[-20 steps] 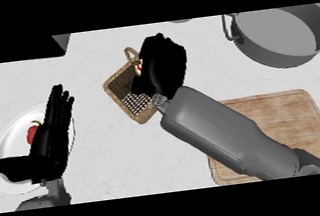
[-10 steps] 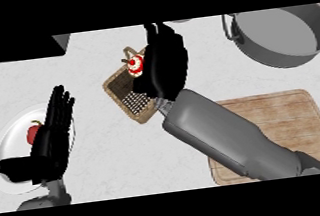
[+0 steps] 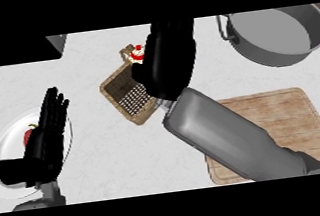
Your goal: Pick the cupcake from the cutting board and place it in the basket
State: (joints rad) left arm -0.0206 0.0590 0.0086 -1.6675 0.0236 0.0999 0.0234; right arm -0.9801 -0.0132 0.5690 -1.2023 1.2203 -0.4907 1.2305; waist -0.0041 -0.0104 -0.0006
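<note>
**Cupcake at the far rim of the basket, by my right robot hand**

Nearest to me, at about 8 o'clock, my left robot hand (image 3: 44,139) rests released, fingers straight and pointing toward 12 o'clock, over a white plate (image 3: 4,149). A small red item (image 3: 30,132) peeks out on that plate just beside the fingers; I cannot tell what it is.

At about 4 o'clock lies the wooden cutting board (image 3: 299,123) on the pale counter (image 3: 82,54). My right forearm crosses it, hiding its far-left corner. The part of the board I can see carries nothing.

Near the centre of the view, leaning toward 11 o'clock, sits the woven basket (image 3: 126,98), tilted on the counter, its mesh bottom showing. My right robot hand (image 3: 166,61) hangs over the basket's right side, back of the hand toward me, fingers stretched toward 12 o'clock. Whether they are curled round anything I cannot tell.

The cupcake (image 3: 138,54), red and white, shows just left of that hand, at the basket's far edge around 12 o'clock. I cannot tell whether it is pinched or free.

Farthest, at 2 o'clock, stands a grey pot (image 3: 277,35), well apart from the basket. A dark block (image 3: 15,52) fills the 10 o'clock corner.
</note>
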